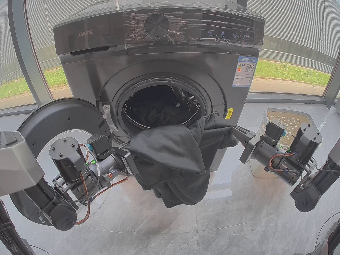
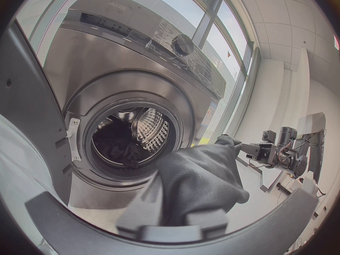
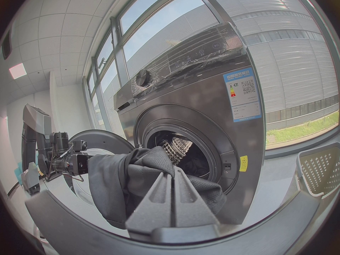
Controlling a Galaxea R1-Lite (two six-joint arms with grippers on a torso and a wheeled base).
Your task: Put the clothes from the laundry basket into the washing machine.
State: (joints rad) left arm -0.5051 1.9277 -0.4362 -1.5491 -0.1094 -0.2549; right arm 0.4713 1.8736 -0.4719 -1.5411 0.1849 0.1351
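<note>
Before the washing machine (image 1: 156,64), whose round door (image 1: 53,121) stands swung wide on my left, I hold a black garment (image 1: 173,153) stretched between both arms. My left jaws are closed on its left edge, with the cloth bunched between the fingers (image 2: 141,209) in the left wrist view. My right jaws are pressed together on the opposite edge, near the right side of the drum opening (image 1: 161,103). In the right wrist view the fabric is pinched at the tips of the two fingers (image 3: 193,202). The garment's upper edge covers the lower right of the opening's rim. The rest sags in a heavy fold in front of the machine, below the opening, over the pale tiled floor (image 1: 241,224). Inside the drum, other dark clothes (image 1: 156,114) lie piled at the bottom. A white perforated laundry basket (image 1: 294,119) stands on the floor just beside the machine's right side, behind my right arm. What it holds I cannot tell.
</note>
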